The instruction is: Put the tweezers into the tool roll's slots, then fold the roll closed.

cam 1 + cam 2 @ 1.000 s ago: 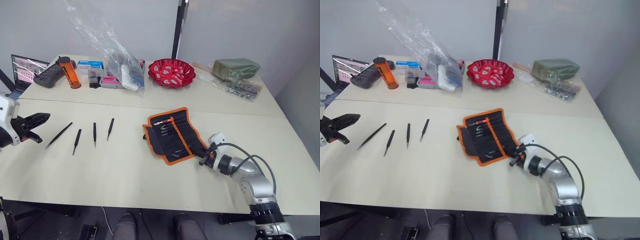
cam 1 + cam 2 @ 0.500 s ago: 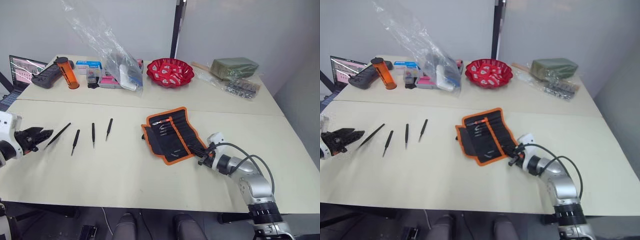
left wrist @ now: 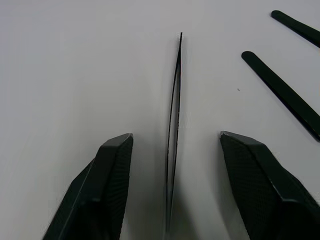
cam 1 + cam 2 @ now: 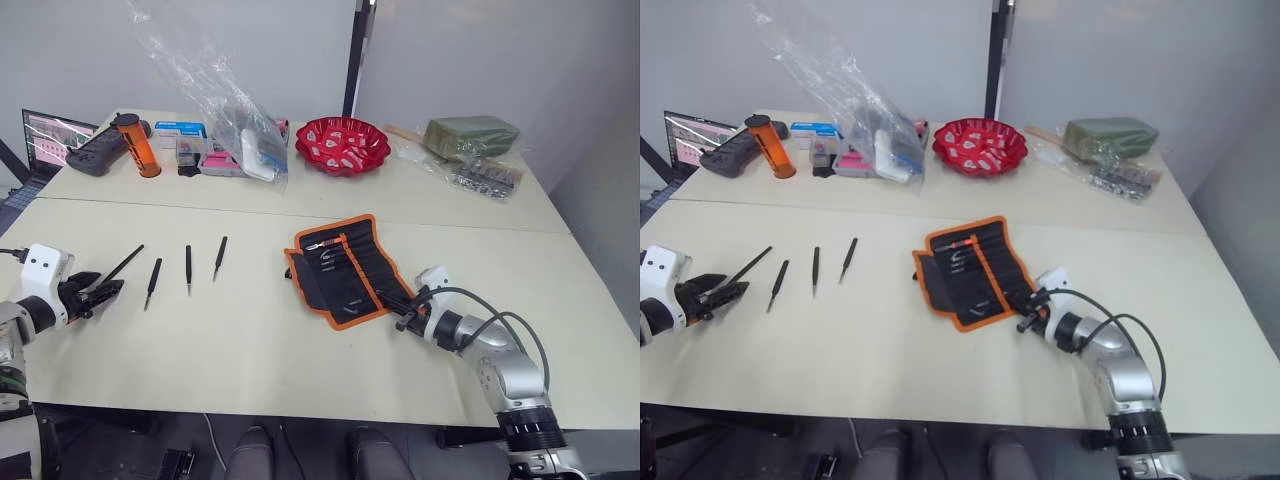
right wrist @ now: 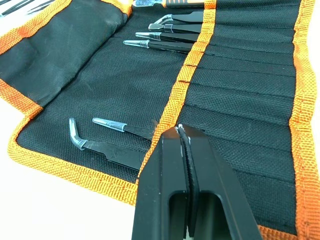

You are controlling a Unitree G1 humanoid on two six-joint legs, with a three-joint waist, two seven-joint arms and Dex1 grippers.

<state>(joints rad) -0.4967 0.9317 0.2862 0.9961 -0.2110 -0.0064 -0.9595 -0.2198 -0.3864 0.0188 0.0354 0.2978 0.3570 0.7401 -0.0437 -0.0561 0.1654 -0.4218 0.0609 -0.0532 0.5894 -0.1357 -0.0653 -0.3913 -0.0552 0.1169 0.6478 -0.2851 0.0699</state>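
Several slim black tweezers lie in a row on the table's left part. My left gripper (image 4: 98,291) is low at the near end of the leftmost tweezers (image 3: 174,115), open, with a finger (image 3: 107,180) on each side and not touching them. Three more tweezers (image 3: 282,92) lie beside them. The tool roll (image 4: 345,270) lies unfolded mid-table, black with orange binding, and some capped tweezers (image 5: 162,44) sit in its slots (image 5: 235,95). My right gripper (image 5: 179,131) is shut, empty, over the roll's orange edge at its near right corner.
At the back of the table stand an orange canister (image 4: 136,145), a clear plastic bag (image 4: 235,110) over small boxes, a red bowl (image 4: 343,145), and a green packet (image 4: 472,135). A laptop (image 4: 55,135) is at the far left.
My left gripper has come in from the table's left edge and dropped to the table, and now straddles the near end of the leftmost tweezers. The right gripper has stayed by the roll.
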